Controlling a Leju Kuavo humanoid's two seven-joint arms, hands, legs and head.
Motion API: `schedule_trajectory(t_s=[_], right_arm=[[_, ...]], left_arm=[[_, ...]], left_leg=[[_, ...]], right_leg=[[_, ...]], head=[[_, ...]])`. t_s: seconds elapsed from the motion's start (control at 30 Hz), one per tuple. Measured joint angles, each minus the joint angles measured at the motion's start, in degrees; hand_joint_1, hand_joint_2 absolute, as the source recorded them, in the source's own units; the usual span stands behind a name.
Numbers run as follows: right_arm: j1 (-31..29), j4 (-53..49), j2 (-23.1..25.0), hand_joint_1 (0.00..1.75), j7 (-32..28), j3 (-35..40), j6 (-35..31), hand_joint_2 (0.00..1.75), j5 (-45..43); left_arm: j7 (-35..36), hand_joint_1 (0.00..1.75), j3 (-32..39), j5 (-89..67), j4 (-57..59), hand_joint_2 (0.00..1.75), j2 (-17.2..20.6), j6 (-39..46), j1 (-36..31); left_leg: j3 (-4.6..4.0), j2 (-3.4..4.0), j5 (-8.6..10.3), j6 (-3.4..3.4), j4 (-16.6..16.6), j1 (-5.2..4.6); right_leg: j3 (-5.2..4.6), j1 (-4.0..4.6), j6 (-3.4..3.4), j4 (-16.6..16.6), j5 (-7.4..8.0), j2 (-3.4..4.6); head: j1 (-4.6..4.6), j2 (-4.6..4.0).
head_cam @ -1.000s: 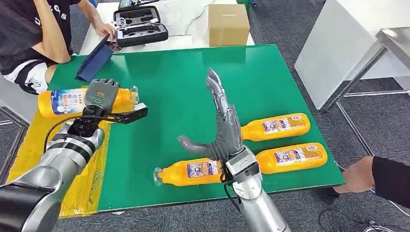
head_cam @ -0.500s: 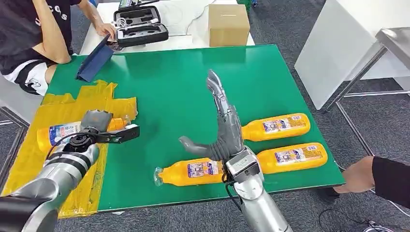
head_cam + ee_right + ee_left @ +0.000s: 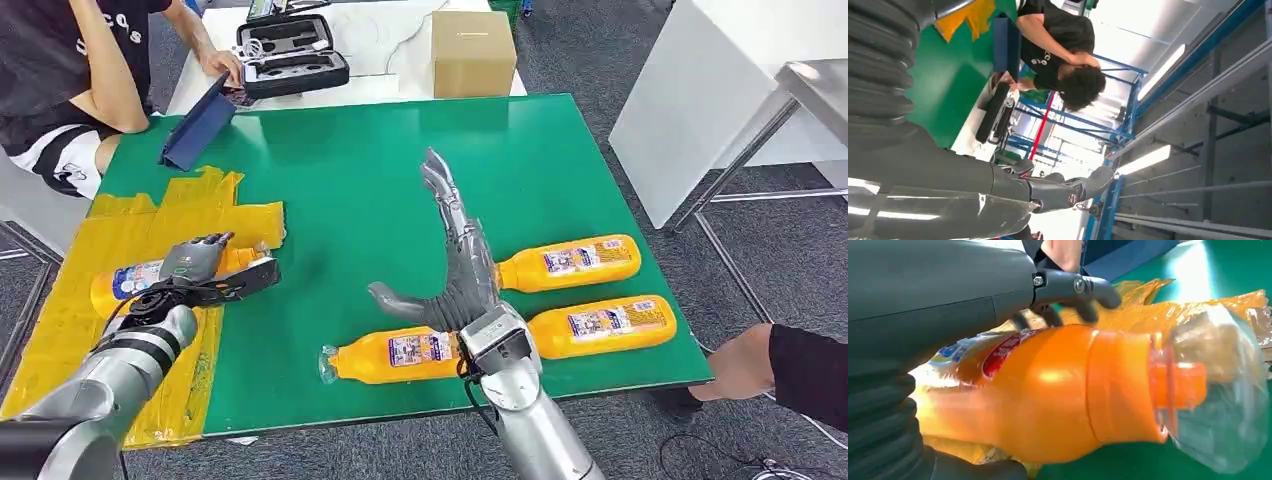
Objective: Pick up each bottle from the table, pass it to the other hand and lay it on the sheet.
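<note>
Held bottle [image 3: 135, 279] mid-body behind left hand [image 3: 195, 262]; cap perhaps motion-blurred in wrist view.

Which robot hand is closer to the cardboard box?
Right. The right hand stretches up mid-table toward the cardboard box; the left hand is low over the yellow sheet, farther away.

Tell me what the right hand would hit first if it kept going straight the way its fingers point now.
Probably nothing close. The right hand is open, fingers pointing away from the robot across bare green table. Farther off stands the cardboard box on the white table behind, though the hand's exact height is unclear, so whether that line would meet the box can't be told.
</note>
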Motion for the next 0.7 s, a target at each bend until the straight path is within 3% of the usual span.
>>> schedule_trajectory(t_s=[0.43, 0.7], right_arm=[[-0.2, 1.4, 0.0, 0.0, 0.0, 0.2, 0.0, 1.75, 0.0], [0.0, 1.9, -0.2, 0.0, 0.0, 0.1, -0.3, 1.75, 0.4]], left_arm=[[-7.5, 0.0, 5.5, 6.0, 0.0, 1.75, -1.3, 3.3, 1.1], [-30.8, 0.0, 13.7, 23.4, -3.1, 1.75, -4.3, -6.2, 1.7]], left_leg=[[0.01, 0.0, 0.0, 0.0, 0.0, 0.0], [-0.02, 0.02, -0.01, 0.0, 0.0, 0.0]], right_leg=[[-0.01, 0.0, 0.01, 0.0, 0.01, 0.0], [-0.05, 0.0, 0.01, 0.0, 0.01, 0.0]], head=[[0.02, 0.0], [0.0, 0.0]])
